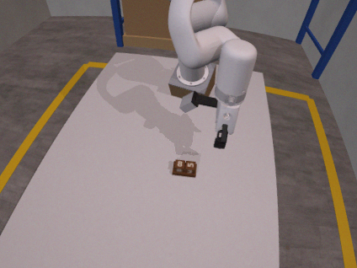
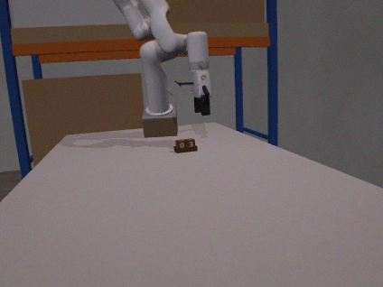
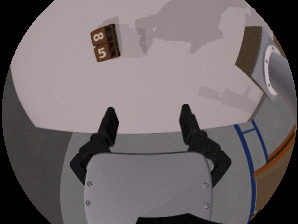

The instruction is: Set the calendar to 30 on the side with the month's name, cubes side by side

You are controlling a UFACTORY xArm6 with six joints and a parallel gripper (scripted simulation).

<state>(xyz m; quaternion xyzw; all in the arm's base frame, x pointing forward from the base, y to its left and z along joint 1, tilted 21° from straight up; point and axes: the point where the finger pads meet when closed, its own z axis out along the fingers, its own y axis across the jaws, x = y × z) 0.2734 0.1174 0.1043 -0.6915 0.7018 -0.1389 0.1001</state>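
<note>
A small brown calendar tray [image 1: 184,168] sits flat on the white table with two brown cubes side by side in it. From above, the cubes' top faces show 8 and 5. In the exterior view the tray [image 2: 185,148] shows 0 on the left cube and 3 on the right cube on its front side. The tray also shows in the wrist view [image 3: 104,43], far off at the upper left. My gripper [image 1: 221,140] hangs in the air above and to the right of the tray, open and empty; it also shows in the exterior view [image 2: 201,106] and in the wrist view [image 3: 147,125].
The arm's base [image 1: 191,86] stands on a brown block at the back of the table. Blue shelf posts [image 2: 272,72] and a cardboard panel stand behind the table. Yellow floor tape [image 1: 326,152] runs around the table.
</note>
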